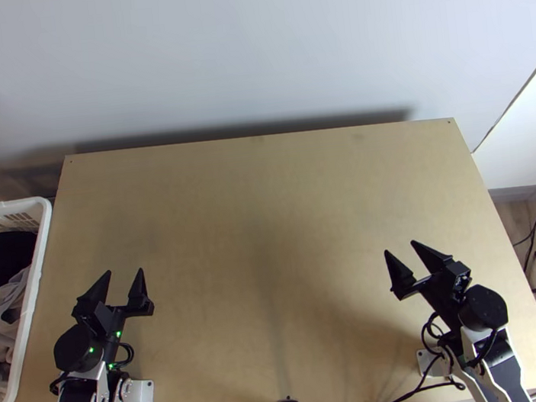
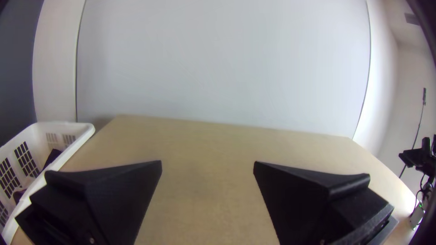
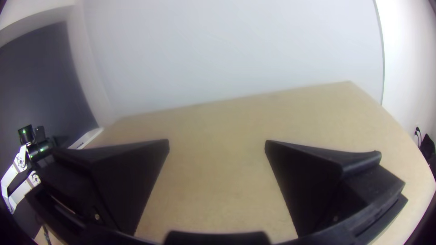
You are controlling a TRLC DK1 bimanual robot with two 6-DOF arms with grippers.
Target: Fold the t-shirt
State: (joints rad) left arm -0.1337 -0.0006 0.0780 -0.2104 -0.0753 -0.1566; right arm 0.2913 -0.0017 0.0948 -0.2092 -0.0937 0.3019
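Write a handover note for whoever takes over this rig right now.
Left gripper: open, holding nothing, above the near left of the table.
Right gripper: open, holding nothing, near right.
Cloth: dark cloth and pale grey cloth bunched in the white basket on the left; can't tell if the t-shirt is among them.
Done: no folding that I can make out.
Left: probably everything, from laying out the t-shirt to the last fold.

Pale wall point(image 1: 252, 49) beyond wooden table point(image 1: 268, 201)

High view steeply down, wrist views low across table point(image 1: 263, 224), far edge point(image 2: 227, 126) seemingly shared
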